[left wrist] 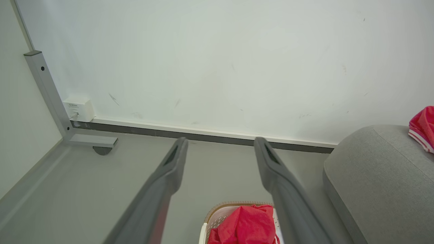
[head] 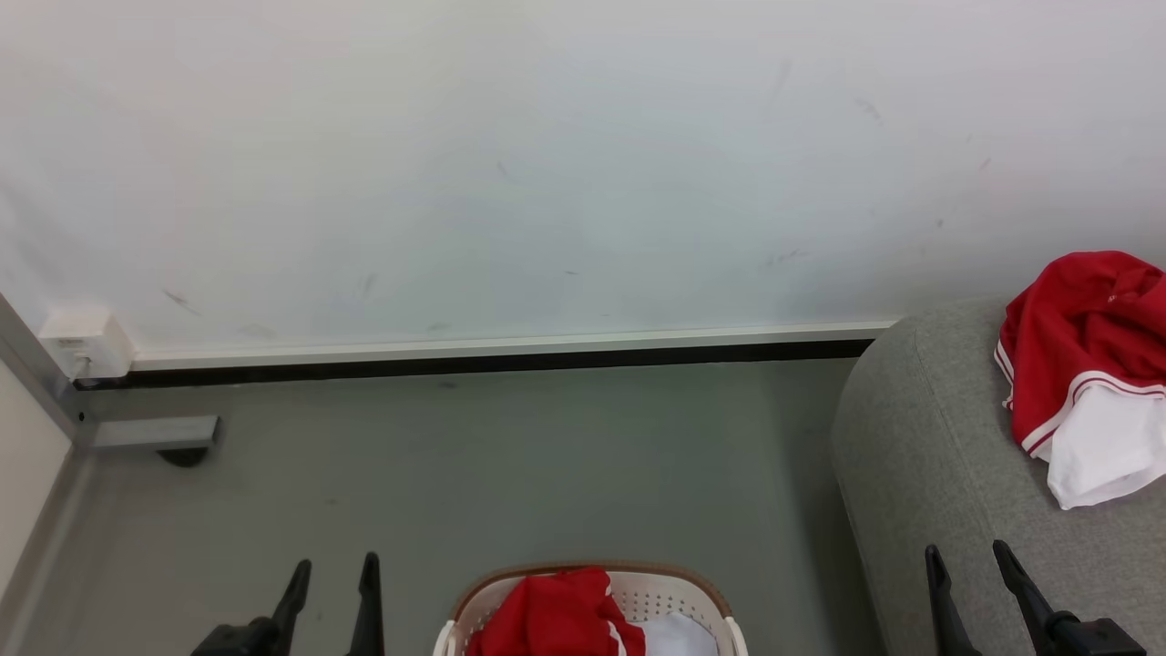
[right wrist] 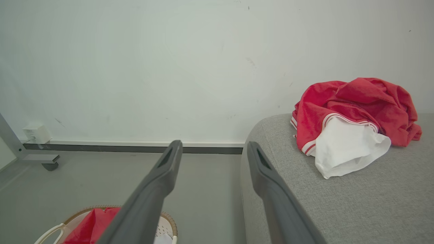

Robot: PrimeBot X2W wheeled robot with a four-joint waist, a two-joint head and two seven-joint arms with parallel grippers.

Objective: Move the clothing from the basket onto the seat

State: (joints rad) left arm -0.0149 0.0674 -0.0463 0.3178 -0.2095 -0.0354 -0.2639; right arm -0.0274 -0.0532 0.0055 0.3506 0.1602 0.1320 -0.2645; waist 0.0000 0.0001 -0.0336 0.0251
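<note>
Red clothing (head: pixel 556 615) sits heaped in the basket (head: pixel 692 588), right at the bottom edge of the head view, with a patch of white tucked beside it. And over on the seat (head: pixel 920 456) lies another red garment (head: pixel 1084 355), its white panel spilling toward the rounded edge. So by my read, part of the job is done and part is waiting.

The left hand (head: pixel 337 561) hovers above the floor (head: pixel 547 456) just left of the basket, fingers apart, holding nothing. The right hand (head: pixel 966 548) hangs over the seat's near side, fingers apart too, nothing between them.

Now, the dangers. The basket looks light, so a pull on a garment caught on its rim could tip it or drag it along. Pinch only a loose fold and the fabric may slip out over the gap, landing on the floor between basket and seat. And that garment on the seat lies close to the edge; a careless sweep of the right hand could knock it off.
</note>
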